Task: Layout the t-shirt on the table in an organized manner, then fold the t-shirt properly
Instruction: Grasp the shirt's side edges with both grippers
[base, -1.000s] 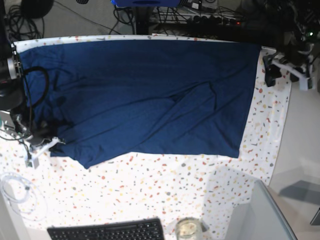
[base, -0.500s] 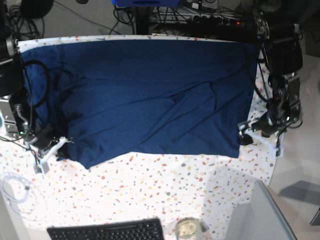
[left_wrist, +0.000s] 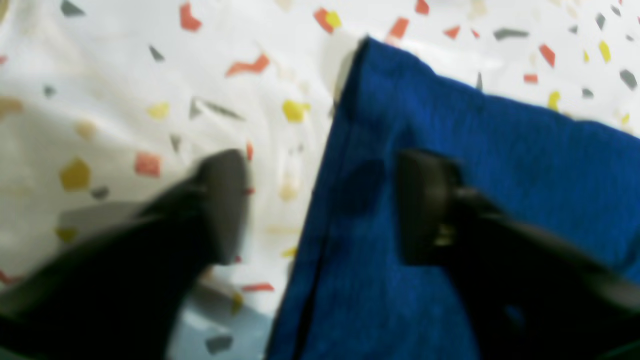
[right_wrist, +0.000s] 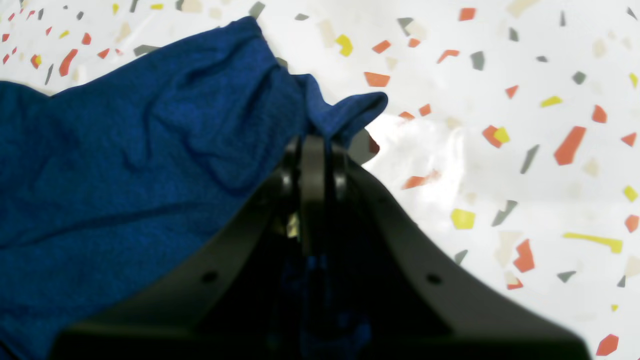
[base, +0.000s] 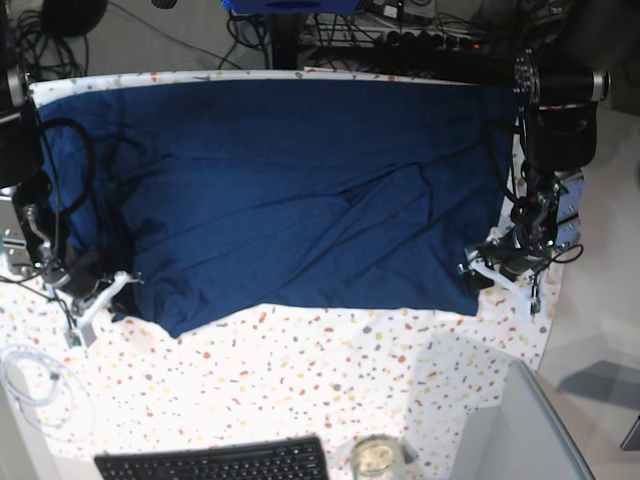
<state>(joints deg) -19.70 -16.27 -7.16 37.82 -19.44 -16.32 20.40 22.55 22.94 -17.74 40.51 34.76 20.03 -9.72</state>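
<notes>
Right claw: right gripper (right_wrist: 313, 150) clenched on a bunched corner of the large dark navy-blue thin-knit t-shirt (base: 280, 190); a fabric tip pokes out just past the jaws in the right wrist view.
Right claw position: base view's left, low at the shirt's near-left corner, close to the table.
Why held: my read, it pins or tensions that corner so the cloth can be pulled flat.
Left claw: left gripper (left_wrist: 320, 205) apart, nothing grasped; jaws straddle the shirt's side edge, one black pad (left_wrist: 225, 200) over bare tabletop, the other over cloth.
Left claw contact: blurred view, can't tell if the pads touch the fabric.
Left claw position: base view's right, at the shirt's near-right corner.
Why placed: looks lined up to pinch that edge, matching the other arm's hold.
Shirt location: spread over the far half of the wide white red-orange-grey-yellow-flecked table (base: 330, 380), far edge at the table's back edge.
Long axis: runs left-right across the base view.
Heading: can't tell which end is collar or hem.
Lie: mostly flat; diagonal creases mid-cloth, near-left corner drooping and rumpled.
Stage: still layout, no fold made.
Clutter: black keyboard (base: 215, 462), glass jar (base: 376, 457), white cable (base: 30, 380) at the near edge, well apart from the shirt.
</notes>
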